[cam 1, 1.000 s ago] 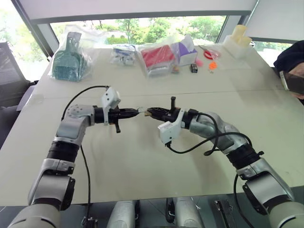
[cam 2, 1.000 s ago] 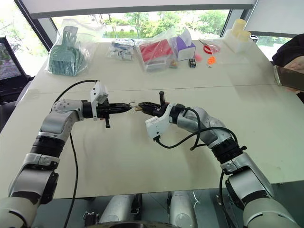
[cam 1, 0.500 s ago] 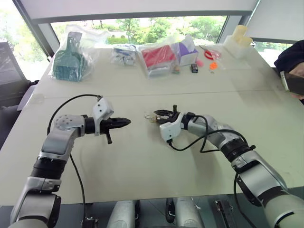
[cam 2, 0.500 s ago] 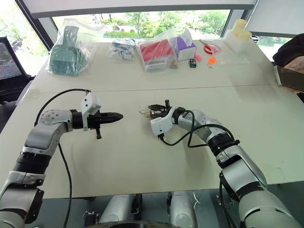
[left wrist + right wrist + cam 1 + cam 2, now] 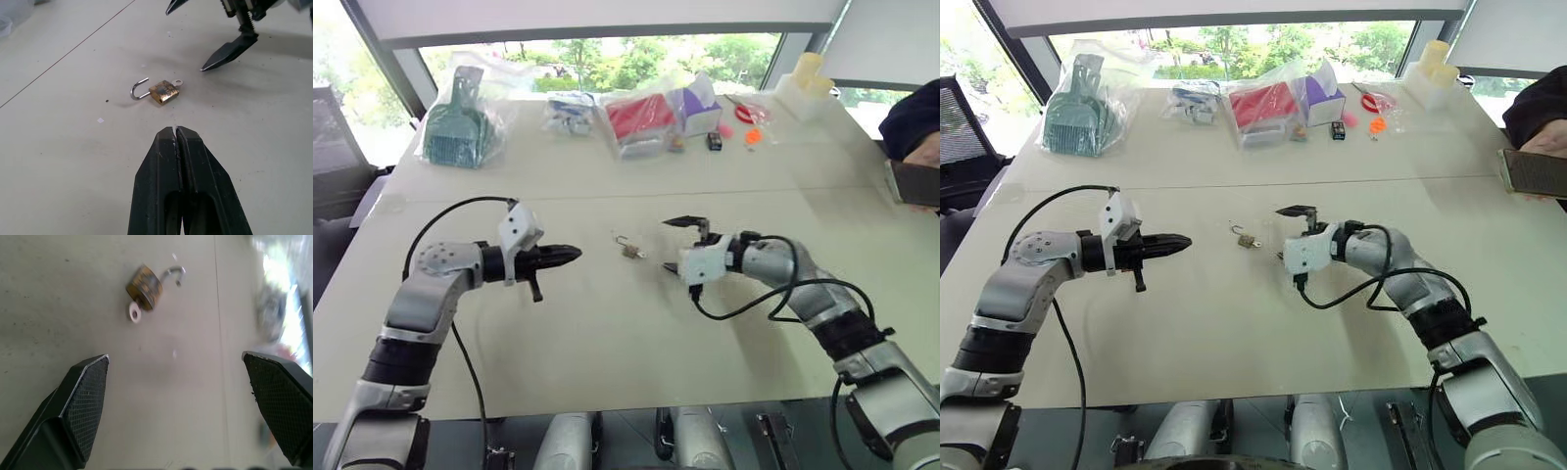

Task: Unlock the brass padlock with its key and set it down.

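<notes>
The brass padlock [image 5: 627, 248] lies flat on the white table [image 5: 607, 333], between my two grippers and touching neither. Its silvery shackle [image 5: 139, 91] stands swung open, with one end free. The key [image 5: 177, 83] sticks out of the body's other end, its round head [image 5: 134, 312] showing. My left gripper [image 5: 578, 254] is shut and empty, pointing at the padlock [image 5: 163, 92] from the left, a short way off. My right gripper [image 5: 689, 238] stands wide open and empty to the right of the padlock [image 5: 144, 287], its fingers [image 5: 88, 391] spread well apart.
Bagged clutter lines the far side: a green plastic tool [image 5: 458, 122], a red box [image 5: 639, 117], a purple box [image 5: 697, 103], small bits [image 5: 749, 135] and white containers [image 5: 803, 83]. A person's hand with a phone [image 5: 913, 178] is at the right edge.
The grippers met at the padlock a second ago. My left gripper drew back left, still shut. My right gripper opened, let go and moved right, leaving the padlock lying on the table.
</notes>
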Controlling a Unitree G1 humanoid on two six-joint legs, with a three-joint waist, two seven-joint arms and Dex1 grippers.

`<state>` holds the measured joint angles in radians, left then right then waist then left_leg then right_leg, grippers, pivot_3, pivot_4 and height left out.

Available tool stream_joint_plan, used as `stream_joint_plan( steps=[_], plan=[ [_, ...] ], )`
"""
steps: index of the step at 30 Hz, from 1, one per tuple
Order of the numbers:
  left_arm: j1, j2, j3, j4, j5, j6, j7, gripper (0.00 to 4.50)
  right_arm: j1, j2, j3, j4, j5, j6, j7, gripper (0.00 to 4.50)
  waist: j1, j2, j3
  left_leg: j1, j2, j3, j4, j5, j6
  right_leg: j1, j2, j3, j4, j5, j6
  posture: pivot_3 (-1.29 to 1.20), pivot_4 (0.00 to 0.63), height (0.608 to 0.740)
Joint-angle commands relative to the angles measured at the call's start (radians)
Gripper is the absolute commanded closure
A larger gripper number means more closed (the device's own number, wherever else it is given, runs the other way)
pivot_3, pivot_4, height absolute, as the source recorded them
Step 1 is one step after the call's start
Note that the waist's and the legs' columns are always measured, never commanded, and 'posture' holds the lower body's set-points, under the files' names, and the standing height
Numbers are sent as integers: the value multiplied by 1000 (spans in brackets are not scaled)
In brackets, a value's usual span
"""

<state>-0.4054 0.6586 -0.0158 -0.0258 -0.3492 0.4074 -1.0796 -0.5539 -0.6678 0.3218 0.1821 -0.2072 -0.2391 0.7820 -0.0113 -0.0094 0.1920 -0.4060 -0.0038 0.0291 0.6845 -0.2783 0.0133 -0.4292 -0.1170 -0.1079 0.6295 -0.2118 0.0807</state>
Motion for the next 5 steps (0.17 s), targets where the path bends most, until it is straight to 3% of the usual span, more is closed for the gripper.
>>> stream_joint_plan(
  steps=[1, 5],
  plan=[
    [-6, 21, 33, -43, -21, 0, 5, 4500, -1, 5, -108, -202, 267, 422, 146, 20, -1, 0, 0, 0, 0, 0, 0, 0, 0, 0, 0, 0, 0, 0, 0, 0, 150, 740],
    [-4, 29, 42, -52, -34, 6, 13, 4500, 11, -4, -169, -339, 439, 751, 205, 20, 4, 0, 0, 0, 0, 0, 0, 0, 0, 0, 0, 0, 0, 0, 0, 0, 150, 740]
  ],
)
